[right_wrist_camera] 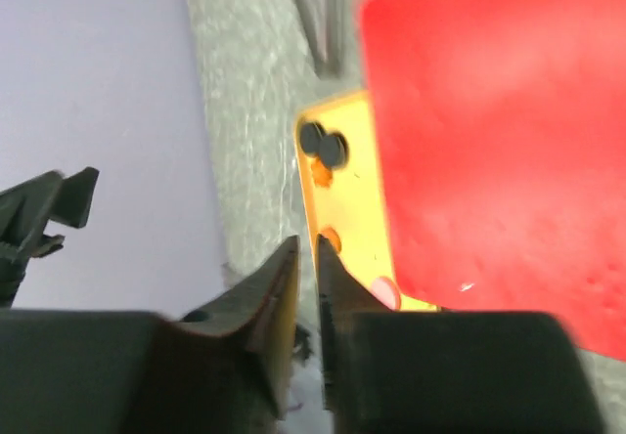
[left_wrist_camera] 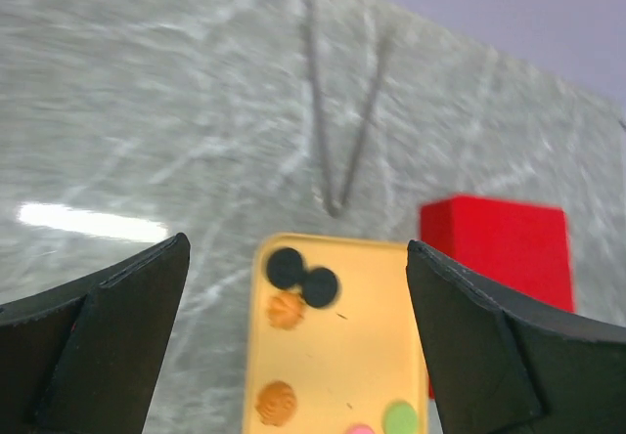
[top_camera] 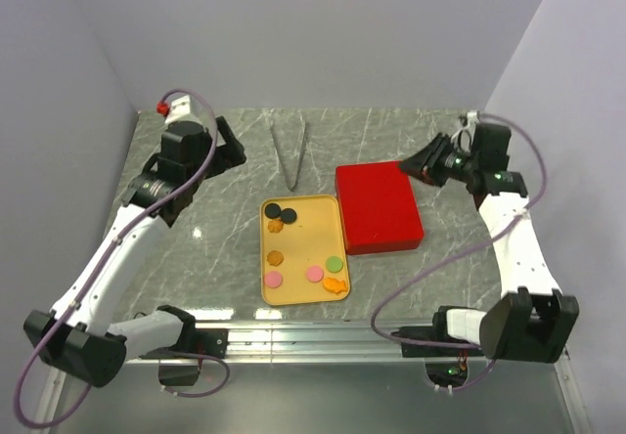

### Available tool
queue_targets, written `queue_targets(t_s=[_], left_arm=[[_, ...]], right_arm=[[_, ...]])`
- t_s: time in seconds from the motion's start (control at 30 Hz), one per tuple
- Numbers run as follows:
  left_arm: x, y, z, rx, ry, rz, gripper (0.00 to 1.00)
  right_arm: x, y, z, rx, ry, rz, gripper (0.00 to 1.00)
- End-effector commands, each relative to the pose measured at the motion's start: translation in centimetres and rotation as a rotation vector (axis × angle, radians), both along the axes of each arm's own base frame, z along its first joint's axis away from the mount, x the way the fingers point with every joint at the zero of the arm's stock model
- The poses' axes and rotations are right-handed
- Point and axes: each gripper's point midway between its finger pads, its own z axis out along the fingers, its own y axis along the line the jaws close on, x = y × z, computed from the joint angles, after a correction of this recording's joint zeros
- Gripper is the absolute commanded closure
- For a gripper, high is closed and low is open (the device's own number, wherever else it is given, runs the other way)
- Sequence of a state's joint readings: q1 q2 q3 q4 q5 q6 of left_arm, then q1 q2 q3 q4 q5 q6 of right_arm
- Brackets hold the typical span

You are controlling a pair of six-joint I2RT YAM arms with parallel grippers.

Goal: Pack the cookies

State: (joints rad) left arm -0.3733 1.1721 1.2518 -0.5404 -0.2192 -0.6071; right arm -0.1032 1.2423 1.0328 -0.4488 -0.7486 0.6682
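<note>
Several cookies lie on a yellow tray (top_camera: pixel 308 238) at the table's middle: two black ones (top_camera: pixel 283 214), orange ones (top_camera: pixel 276 257), pink ones (top_camera: pixel 314 274), a green one (top_camera: pixel 335 264). The left wrist view shows the tray (left_wrist_camera: pixel 362 326) with the black cookies (left_wrist_camera: pixel 303 278) between my fingers. My left gripper (top_camera: pixel 231 149) is open and empty, held above the table behind and left of the tray. My right gripper (top_camera: pixel 419 166) is shut and empty, above the far right corner of a red box (top_camera: pixel 379 206). In the right wrist view the gripper (right_wrist_camera: pixel 306 250) points toward the tray (right_wrist_camera: pixel 357 199).
The red box touches the tray's right side; it also shows in the left wrist view (left_wrist_camera: pixel 494 238) and the right wrist view (right_wrist_camera: pixel 489 141). Metal tongs (top_camera: pixel 290 151) lie on the marble table behind the tray. Walls close in on the left, back and right.
</note>
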Motion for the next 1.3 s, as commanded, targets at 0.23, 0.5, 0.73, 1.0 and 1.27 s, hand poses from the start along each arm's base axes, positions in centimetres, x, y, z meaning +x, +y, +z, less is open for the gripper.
queue_targets(t_s=[0.23, 0.5, 0.73, 1.0, 1.27], left_arm=[[-2.3, 8.6, -1.3, 0.108, -0.158, 0.379, 0.01], [-4.1, 11.5, -3.6, 0.194, -0.347, 0.437, 0.01], [-3.7, 12.6, -8.2, 0.29, -0.443, 0.399, 0.01], [-1.1, 14.2, -11.5, 0.277, -0.454, 0.405, 0.01], [1.9, 12.7, -13.8, 0.362, -0.45, 0.27, 0.0]], right_arm=[[-4.0, -1.6, 14.4, -0.223, -0.342, -0.137, 0.44], [-8.0, -2.9, 16.4, -0.349, -0.513, -0.223, 0.23], [-8.6, -5.9, 14.4, -0.423, -0.661, -0.407, 0.05], [-6.8, -9.2, 6.1, -0.567, -0.659, -0.541, 0.03], [-2.8, -10.1, -2.8, -0.615, -0.583, -0.566, 0.02]])
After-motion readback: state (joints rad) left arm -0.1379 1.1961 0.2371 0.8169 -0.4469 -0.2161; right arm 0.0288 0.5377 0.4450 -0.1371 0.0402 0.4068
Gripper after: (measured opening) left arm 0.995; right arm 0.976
